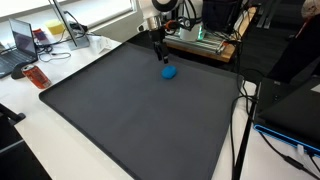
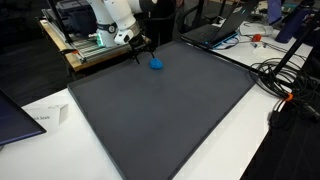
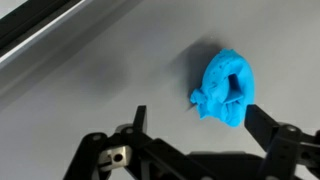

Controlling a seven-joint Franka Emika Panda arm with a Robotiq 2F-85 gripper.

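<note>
My fingers (image 3: 262, 122) stand wide apart, gripping nothing. My gripper (image 3: 195, 112) hangs over a crumpled bright-blue soft lump (image 3: 225, 88), which sits off-centre just beside one finger. The lump rests on a dark grey flat mat (image 1: 130, 110), close to the mat's edge on my arm's side and well away from the other edges.

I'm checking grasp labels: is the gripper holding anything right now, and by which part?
Nothing is held. The gripper stands open close by the blue crumpled thing, which lies on the dark mat.
</note>
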